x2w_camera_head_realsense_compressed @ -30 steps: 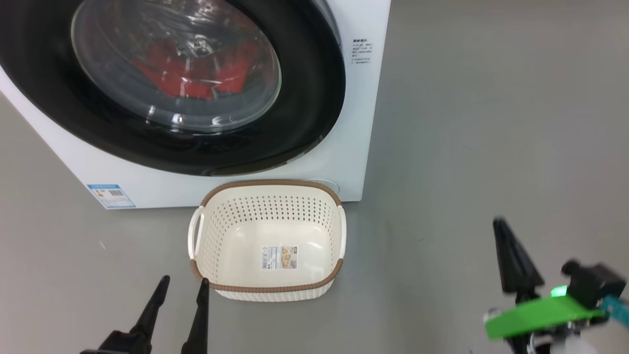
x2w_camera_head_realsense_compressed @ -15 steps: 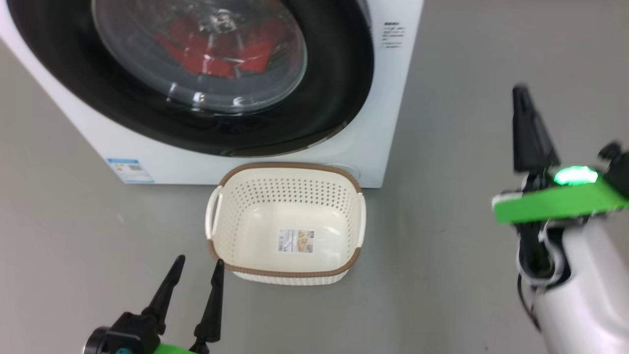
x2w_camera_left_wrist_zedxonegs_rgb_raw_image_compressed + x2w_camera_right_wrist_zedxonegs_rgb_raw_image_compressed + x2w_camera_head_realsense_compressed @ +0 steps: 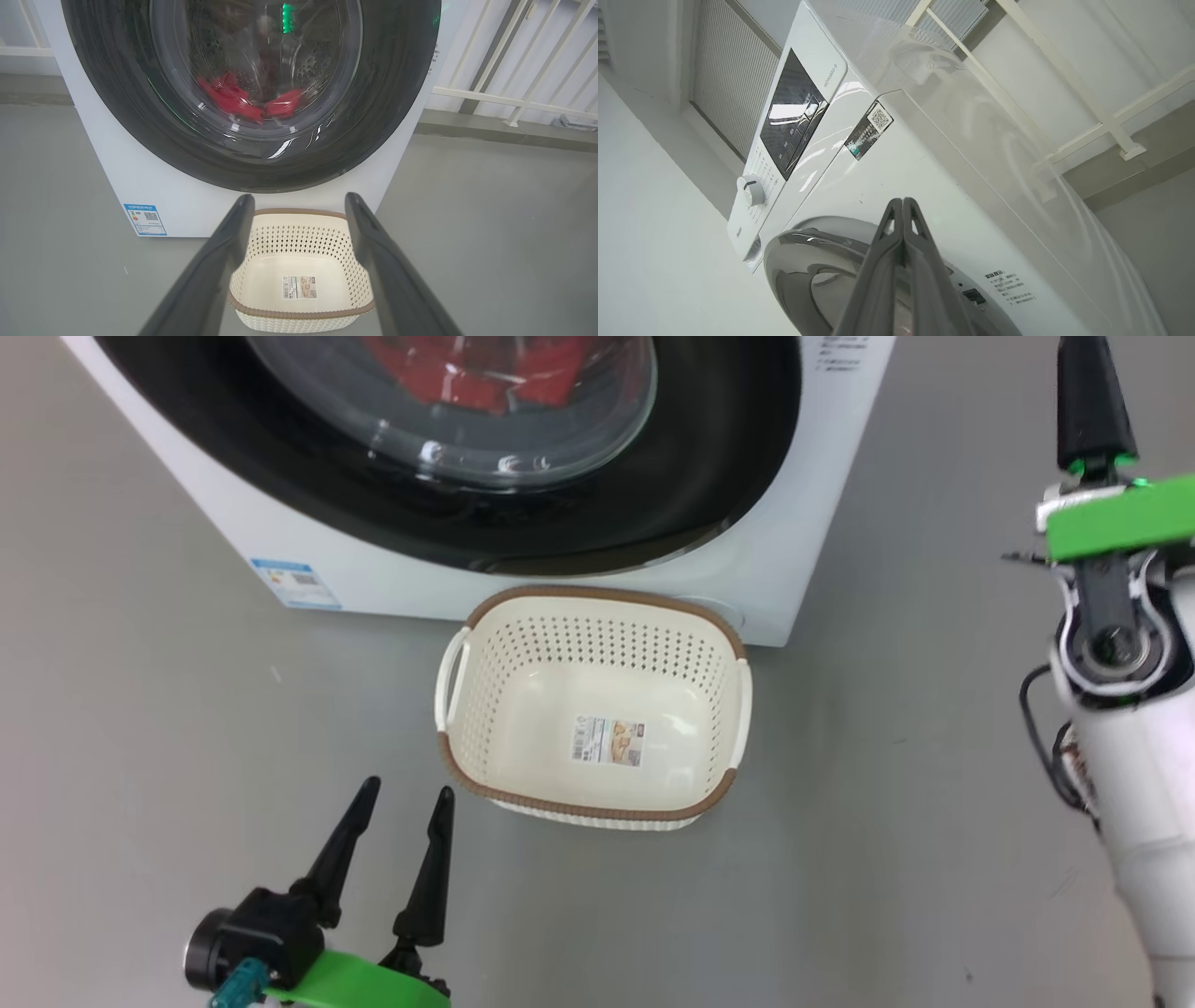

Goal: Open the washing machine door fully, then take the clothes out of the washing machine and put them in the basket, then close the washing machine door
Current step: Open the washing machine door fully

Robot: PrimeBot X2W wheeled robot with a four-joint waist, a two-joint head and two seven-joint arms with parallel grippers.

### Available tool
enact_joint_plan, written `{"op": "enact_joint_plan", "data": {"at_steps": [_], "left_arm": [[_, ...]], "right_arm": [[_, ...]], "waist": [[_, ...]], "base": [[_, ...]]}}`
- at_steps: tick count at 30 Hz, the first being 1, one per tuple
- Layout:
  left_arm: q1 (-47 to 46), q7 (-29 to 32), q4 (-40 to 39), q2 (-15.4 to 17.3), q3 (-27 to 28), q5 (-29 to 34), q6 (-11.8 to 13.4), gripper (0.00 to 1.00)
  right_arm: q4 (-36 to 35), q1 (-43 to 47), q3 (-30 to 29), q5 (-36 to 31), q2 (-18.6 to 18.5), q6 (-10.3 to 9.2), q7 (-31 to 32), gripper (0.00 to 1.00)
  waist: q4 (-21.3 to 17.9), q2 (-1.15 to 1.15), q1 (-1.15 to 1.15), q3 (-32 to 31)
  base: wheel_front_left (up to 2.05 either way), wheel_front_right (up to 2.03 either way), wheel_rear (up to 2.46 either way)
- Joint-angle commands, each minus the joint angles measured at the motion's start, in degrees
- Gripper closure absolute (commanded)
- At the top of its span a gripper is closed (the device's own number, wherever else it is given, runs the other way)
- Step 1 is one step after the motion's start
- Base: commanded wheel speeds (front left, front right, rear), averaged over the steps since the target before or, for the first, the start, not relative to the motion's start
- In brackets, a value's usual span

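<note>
Black right gripper (image 3: pixel 1083 373) now higher (fingers pressed together) | basket (image 3: pixel 597 635) unchanged, empty

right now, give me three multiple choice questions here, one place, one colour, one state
1. The basket stands: A on the floor before the washing machine; B inside the drum; C on top of it.
2. The clothes behind the door glass are: A blue; B red; C yellow.
3. The left pincer is: A shut on a handle; B shut on clothes; C open, holding nothing.
Answers: 1 A, it sits by the machine's front; 2 B, red shows through the glass; 3 C, its fingers stand apart.
</note>
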Motion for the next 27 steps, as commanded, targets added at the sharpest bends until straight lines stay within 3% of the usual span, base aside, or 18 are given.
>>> {"op": "enact_joint_plan", "data": {"at_steps": [1, 5, 12, 21, 27], "left_arm": [[-1.81, -0.54, -1.13, 0.64, 1.25, -0.86, -0.33, 0.0], [-2.44, -0.54, -0.74, 0.64, 0.2, -1.55, -0.33, 0.0], [-2.96, -0.54, 0.11, 0.64, -1.6, -2.15, -0.33, 0.0], [-3.61, -0.54, 0.95, 0.64, -3.3, -2.84, -0.33, 0.0], [-3.97, -0.54, 1.12, 0.64, -4.44, -3.28, -0.33, 0.0]], "right_arm": [[-0.62, -2.93, 1.75, 3.15, -0.97, 0.03, 2.29, 1.0], [2.66, -6.66, 4.27, 8.51, -3.87, 0.03, 8.02, 1.0], [8.6, -11.85, 6.11, 18.23, -5.67, 0.03, 19.29, 1.0], [16.33, -18.04, 7.37, 24.19, -6.45, 0.03, 31.42, 1.0], [17.74, -20.79, 6.76, 26.1, -6.47, 0.03, 34.18, 1.0]], "waist": [[1.75, 0.0, 0.0, 1.68], [2.64, 0.0, 0.0, 2.52], [4.0, 0.0, 0.0, 3.63], [5.32, 0.0, 0.0, 4.9], [5.94, 0.0, 0.0, 5.77]], "base": [[0.0, 0.0, 0.0], [0.0, 0.0, 0.0], [0.0, 0.0, 0.0], [0.0, 0.0, 0.0], [0.0, 0.0, 0.0]]}}
